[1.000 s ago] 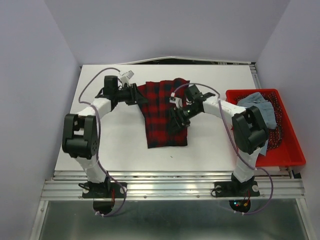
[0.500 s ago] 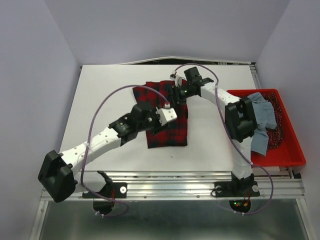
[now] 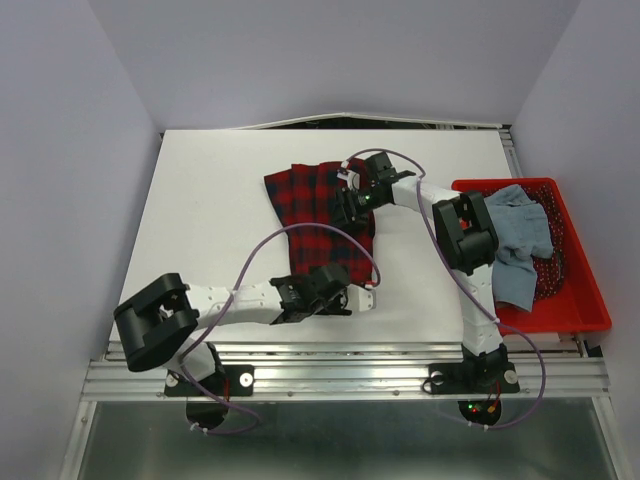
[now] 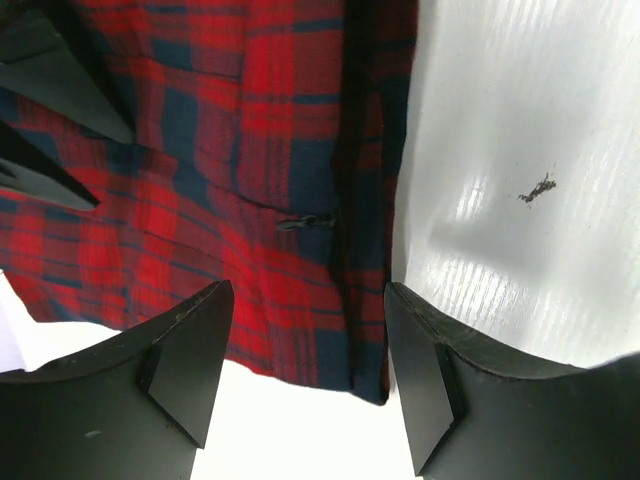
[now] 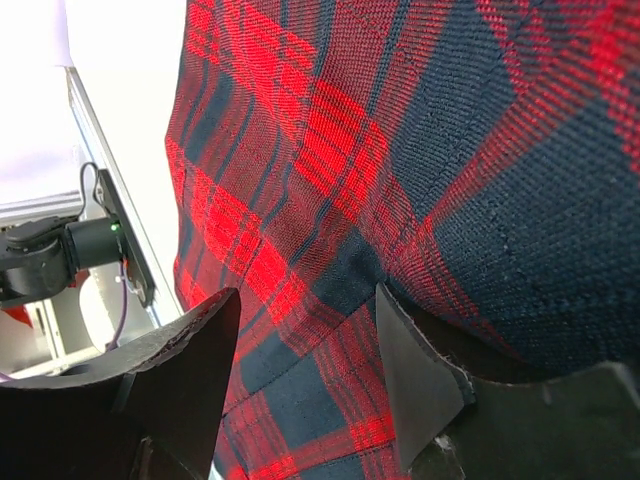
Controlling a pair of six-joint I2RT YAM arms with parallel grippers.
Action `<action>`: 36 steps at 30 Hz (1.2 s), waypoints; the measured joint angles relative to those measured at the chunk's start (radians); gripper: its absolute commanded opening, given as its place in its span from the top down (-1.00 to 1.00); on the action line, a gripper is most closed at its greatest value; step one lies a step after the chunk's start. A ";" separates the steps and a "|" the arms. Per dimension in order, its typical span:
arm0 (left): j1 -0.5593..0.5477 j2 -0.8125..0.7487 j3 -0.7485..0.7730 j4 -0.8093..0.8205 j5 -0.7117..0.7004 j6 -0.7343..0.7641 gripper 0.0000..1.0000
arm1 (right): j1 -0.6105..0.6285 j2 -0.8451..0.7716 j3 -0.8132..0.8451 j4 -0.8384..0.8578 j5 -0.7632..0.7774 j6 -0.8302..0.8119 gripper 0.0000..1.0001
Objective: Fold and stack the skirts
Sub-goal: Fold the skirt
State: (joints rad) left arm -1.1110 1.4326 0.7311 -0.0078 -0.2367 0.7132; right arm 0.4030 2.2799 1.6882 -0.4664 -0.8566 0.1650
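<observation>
The red-and-navy plaid skirt [image 3: 315, 215] lies flat mid-table, and it fills the left wrist view [image 4: 250, 180] and the right wrist view [image 5: 400, 150]. My left gripper [image 3: 348, 292] is low at the skirt's near left corner. It is open [image 4: 305, 370], and the corner's hem lies between its fingers [image 4: 190, 360]. My right gripper [image 3: 352, 205] is over the skirt's far right part, open [image 5: 305, 390], with plaid cloth between its fingers [image 5: 420, 385]. The light blue-grey skirt [image 3: 520, 230] lies crumpled in the red basket.
The red plastic basket [image 3: 575, 322] stands at the table's right edge, and the blue-grey cloth lies inside it. A dark speck [image 4: 537, 187] lies on the white table just in front of the plaid skirt. Walls enclose the table on three sides.
My left arm has swung from the skirt's far left edge down to its near left corner and its jaws have opened. My right gripper has moved from mid-skirt toward the far right part.
</observation>
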 measured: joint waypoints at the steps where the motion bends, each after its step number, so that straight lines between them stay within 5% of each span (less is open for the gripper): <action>1: -0.001 0.018 -0.008 0.012 -0.007 0.007 -0.46 | 0.000 0.000 -0.002 0.003 -0.001 -0.002 -0.26; 10: -0.009 0.132 -0.018 0.109 -0.045 0.053 -0.43 | 0.000 0.000 -0.003 0.003 -0.007 -0.021 -0.26; 13: -0.009 0.152 -0.018 0.147 -0.056 0.064 -0.18 | 0.000 0.000 -0.003 0.003 -0.008 -0.027 -0.25; 19: -0.011 0.210 -0.013 0.189 -0.089 0.082 0.74 | 0.000 0.000 -0.003 0.000 -0.010 -0.047 -0.23; 22: -0.011 0.211 -0.004 0.171 -0.088 0.084 1.00 | 0.000 0.000 -0.006 0.000 -0.012 -0.057 -0.22; 36: 0.000 0.093 0.249 -0.327 0.172 -0.073 1.00 | 0.046 -0.048 -0.017 -0.107 -0.003 -0.095 -0.50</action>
State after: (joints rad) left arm -1.1107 1.5253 0.9802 -0.3344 -0.0647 0.6403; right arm 0.4488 2.2318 1.6711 -0.5732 -0.8593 0.0700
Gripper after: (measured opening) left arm 0.070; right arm 0.722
